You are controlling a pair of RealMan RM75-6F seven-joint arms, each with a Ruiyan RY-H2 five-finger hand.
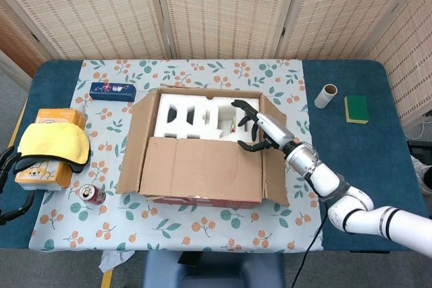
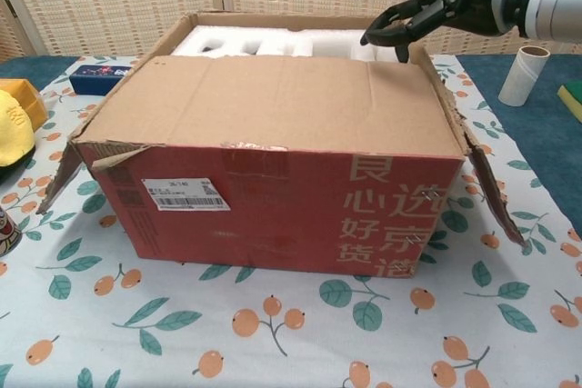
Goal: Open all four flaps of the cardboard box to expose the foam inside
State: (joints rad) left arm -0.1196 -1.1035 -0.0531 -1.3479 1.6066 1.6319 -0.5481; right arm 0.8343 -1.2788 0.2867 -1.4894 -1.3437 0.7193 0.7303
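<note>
Cardboard box [image 1: 202,146]: it sat mid-table on the patterned cloth [image 1: 196,231], printed red side toward the robot, so both arms could reach its top.
Near flap [image 1: 206,166]: it lay flat over the near half of the opening, not yet opened and covering the foam below it.
Other flaps: the left flap [image 1: 138,143] and right flap [image 1: 273,160] hung outward and down; the far flap looked folded back, though the head view showed only its edge.
Foam [image 1: 192,116]: the white moulded insert was exposed in the far half of the box only.
Right hand [image 1: 255,129]: it hovered over the far right corner of the opening, fingers spread and curled downward, empty, probably poised to catch the free edge of the near flap.
Contact: the chest view showed the fingertips [image 2: 400,43] just above the flap's edge; whether they touched it could not be told.
Left hand: the dark shapes at the left margin of the head view were too cut off to call a hand.
Hidden: the foam's near half and anything in its cut-outs.
Off to the sides: a cardboard tube [image 1: 327,94] and a sponge [image 1: 356,108] far right, a soda can [image 1: 92,194] near left.
</note>
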